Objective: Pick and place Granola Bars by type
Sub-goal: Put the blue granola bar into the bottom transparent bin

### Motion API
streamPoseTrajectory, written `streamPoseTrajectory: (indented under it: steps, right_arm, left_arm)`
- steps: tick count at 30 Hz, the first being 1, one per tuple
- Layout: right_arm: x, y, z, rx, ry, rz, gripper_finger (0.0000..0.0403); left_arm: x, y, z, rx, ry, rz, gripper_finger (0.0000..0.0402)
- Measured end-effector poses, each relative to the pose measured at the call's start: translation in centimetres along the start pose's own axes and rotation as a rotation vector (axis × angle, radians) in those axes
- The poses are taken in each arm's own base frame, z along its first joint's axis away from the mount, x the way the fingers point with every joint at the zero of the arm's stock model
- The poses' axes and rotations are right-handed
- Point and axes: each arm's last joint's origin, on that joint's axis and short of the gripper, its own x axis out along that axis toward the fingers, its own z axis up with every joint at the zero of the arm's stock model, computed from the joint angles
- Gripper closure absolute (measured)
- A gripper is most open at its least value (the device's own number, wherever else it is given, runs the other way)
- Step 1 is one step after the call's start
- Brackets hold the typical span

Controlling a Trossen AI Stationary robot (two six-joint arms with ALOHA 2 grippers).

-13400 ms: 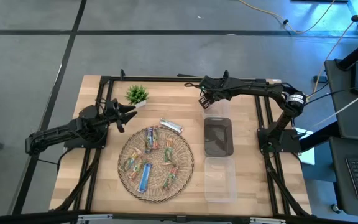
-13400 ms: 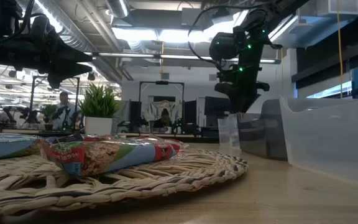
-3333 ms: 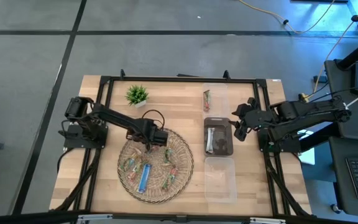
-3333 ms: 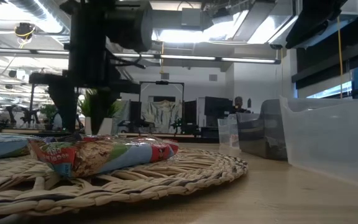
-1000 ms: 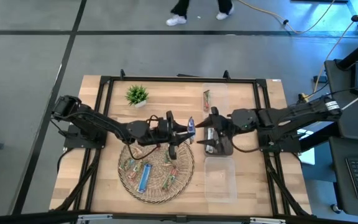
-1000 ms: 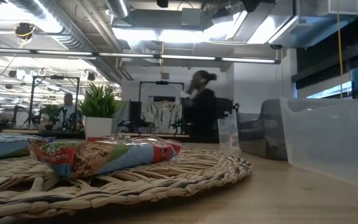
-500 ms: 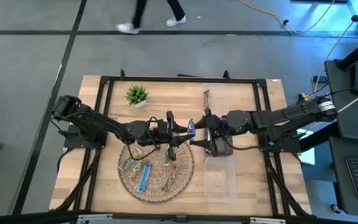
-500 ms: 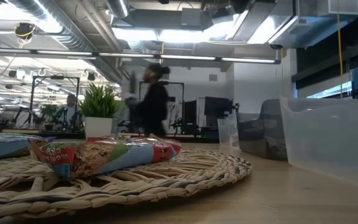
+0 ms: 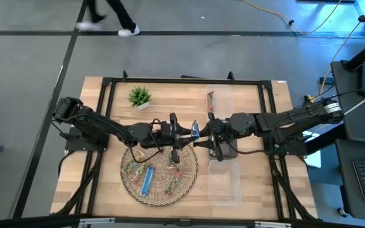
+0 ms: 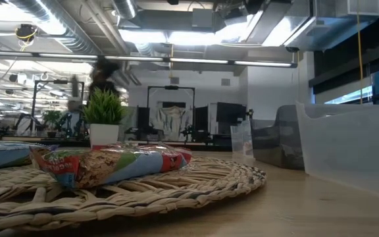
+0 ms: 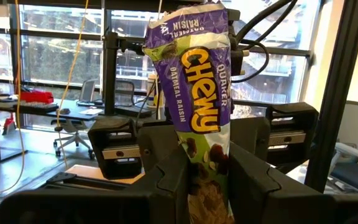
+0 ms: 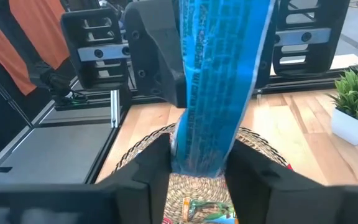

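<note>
Both grippers meet above the right rim of the woven tray [image 9: 189, 166], clear of it. My left gripper [image 9: 191, 131] [image 11: 207, 168] is shut on a purple-and-blue granola bar [image 9: 195, 129] [image 11: 194, 93]. My right gripper [image 9: 209, 131] [image 12: 197, 155] faces it from the right and is closing on the same bar [image 12: 219, 74]. Several more bars lie flat on the tray, among them a bright blue one [image 9: 147, 180] and green-red ones [image 9: 132, 168] [image 10: 110, 164]. One green-red bar [image 9: 211, 101] lies in the far clear container. The low view shows neither gripper. My left gripper pinches one end of the bar [image 11: 197, 177] between its two fingers, coming level from the table's left. The bar is lifted clear and sticks out past the fingertips toward the other gripper, its printed face to the wrist camera. My right gripper has the bar's other end [image 12: 201, 146] between its two fingers [image 12: 154, 168], coming level from the table's right. The wrapper narrows where it passes between them. The bar spans the gap between both grippers, clear of the tray.
Three containers stand in a row right of the tray: a clear far one [image 9: 220, 95], a dark middle one [image 9: 228, 149] under the right arm, a clear near one [image 9: 224, 183]. A potted plant [image 9: 140, 96] stands at the far left. A person [image 9: 106, 16] walks beyond the table.
My right gripper has moved a little toward the table's left, up to the free end of the bar that the left gripper holds still. The person beyond the far edge has walked leftward.
</note>
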Motion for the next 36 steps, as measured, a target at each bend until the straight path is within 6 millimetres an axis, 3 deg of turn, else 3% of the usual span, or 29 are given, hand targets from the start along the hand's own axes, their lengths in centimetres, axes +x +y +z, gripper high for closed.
streamPoseTrajectory:
  steps: [12, 20, 26, 30, 36]
  right_arm:
    - [0.0, 0.0, 0.0, -0.004, 0.005, -0.001, 0.0288]
    - [-0.1, 0.0, -0.2, -0.004, 0.023, -0.006, 0.0288]
    - [-1.5, -0.4, -0.3, 0.005, 0.082, -0.067, 0.0288]
    - [-3.5, -0.6, -1.1, 0.025, 0.23, -0.085, 0.0288]
    - [-5.7, 0.4, -5.0, 0.138, 0.702, 0.007, 0.0288]
  left_arm:
    - [0.0, 0.0, 0.0, 0.03, 0.001, 0.006, 0.0313]
    - [-0.5, 0.0, 1.1, 0.018, -0.01, 0.063, 0.0249]
    - [-2.2, -0.4, 2.1, 0.056, 0.134, 0.069, 0.0208]
    - [-3.9, -0.6, 2.8, 0.01, 0.248, 0.054, 0.0198]
    - [-5.2, -1.3, 3.5, -0.041, 0.295, 0.03, 0.02]
